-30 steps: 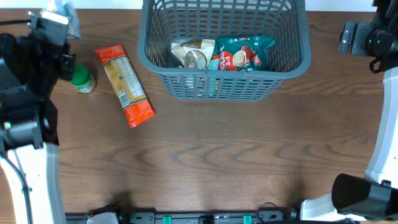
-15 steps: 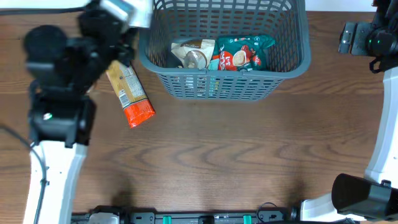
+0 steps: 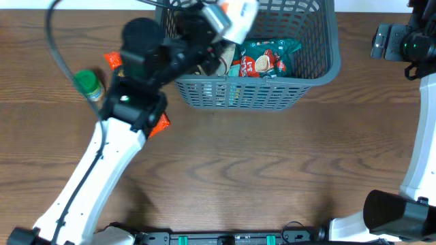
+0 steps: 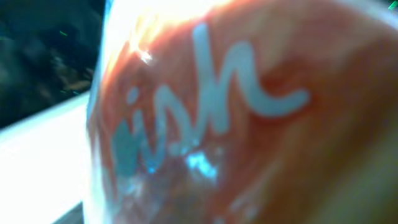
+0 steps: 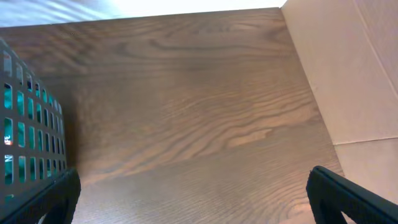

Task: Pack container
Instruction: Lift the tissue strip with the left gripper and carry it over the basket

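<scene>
The grey-blue lattice container stands at the back middle of the table; its wall also shows at the left of the right wrist view. A teal packet and a brownish packet lie inside it. My left gripper is over the container's left part, shut on a white-and-orange packet. That packet fills the left wrist view, blurred, with light-blue lettering. My right gripper is open and empty above bare table, to the right of the container.
A green-capped jar stands left of the container. A long orange packet lies between the jar and the container, mostly hidden under my left arm. A beige board borders the table at the right.
My left arm has swung from the table's left edge rightward to above the container, carrying the packet. The jar is uncovered again. The right arm has not moved.
</scene>
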You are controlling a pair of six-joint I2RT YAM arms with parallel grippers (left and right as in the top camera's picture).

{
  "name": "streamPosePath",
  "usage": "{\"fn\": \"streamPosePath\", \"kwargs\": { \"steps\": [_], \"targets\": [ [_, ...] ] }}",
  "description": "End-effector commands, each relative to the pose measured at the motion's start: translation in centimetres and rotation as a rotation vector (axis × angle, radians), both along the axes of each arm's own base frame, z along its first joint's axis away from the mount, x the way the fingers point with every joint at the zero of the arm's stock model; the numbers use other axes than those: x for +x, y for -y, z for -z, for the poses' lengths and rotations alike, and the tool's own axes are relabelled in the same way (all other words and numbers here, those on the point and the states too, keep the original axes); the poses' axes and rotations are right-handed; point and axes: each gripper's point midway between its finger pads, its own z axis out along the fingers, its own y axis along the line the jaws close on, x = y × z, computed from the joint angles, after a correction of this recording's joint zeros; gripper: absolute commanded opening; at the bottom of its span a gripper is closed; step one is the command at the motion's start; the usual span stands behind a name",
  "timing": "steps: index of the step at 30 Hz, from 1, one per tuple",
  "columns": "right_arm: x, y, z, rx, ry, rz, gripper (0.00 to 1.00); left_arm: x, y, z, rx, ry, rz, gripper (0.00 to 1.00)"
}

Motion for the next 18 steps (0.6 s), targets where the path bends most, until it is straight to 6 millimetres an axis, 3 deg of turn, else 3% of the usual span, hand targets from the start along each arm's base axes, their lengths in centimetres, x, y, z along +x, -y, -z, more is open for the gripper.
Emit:
{"fn": "streamPosePath", "kwargs": {
  "steps": [1,12,15,18],
  "targets": [
    [-0.2,0.1,-0.8,-0.010,0.015,-0.004,0.99,0.7,1.0,0.4,-0.004,-0.011,0.022,0.06],
    [-0.2,0.1,-0.7,-0.010,0.015,-0.004,0.99,6.7,1.6,10.0,0.085,-0.188,-0.079,0.06],
    [-0.2,0.1,-0.8,-0.010,0.015,-0.004,0.99,7.6,1.8,12.0,0.095,-0.232,-0.095,0.06],
    [-0.2,0.1,-0.7,-0.010,0.015,-0.004,0.99,8.6,1.2,12.5,0.074,-0.272,-0.162,0.06]
  ]
}}
